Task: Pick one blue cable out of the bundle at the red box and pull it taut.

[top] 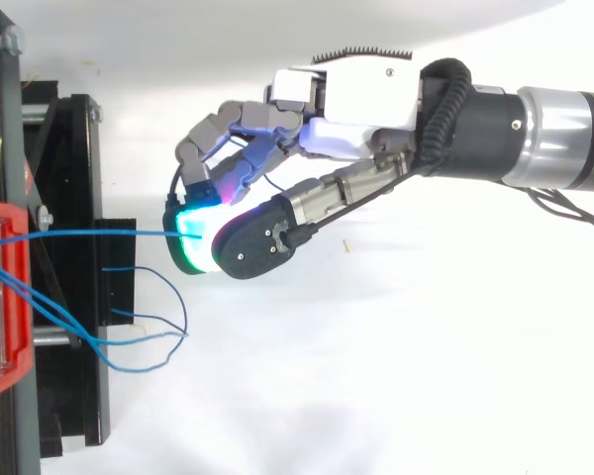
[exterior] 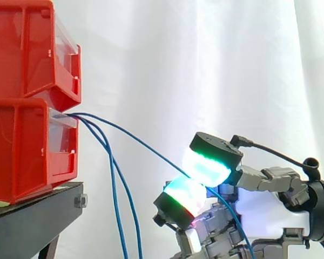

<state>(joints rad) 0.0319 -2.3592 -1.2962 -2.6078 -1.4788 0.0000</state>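
Blue thin cable runs nearly straight from the lower red plastic bin's front edge to the hand, pinched between glowing fingertips. Other blue cables hang slack.

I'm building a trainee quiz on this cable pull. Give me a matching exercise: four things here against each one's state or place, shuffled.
1 hand
2 held blue cable
3 loose blue cables
4 red bins

A stacked on the black stand
B hanging slack beside the stand
C pinching one cable
D running from the bins to the hand

Pairs: 1-C, 2-D, 3-B, 4-A
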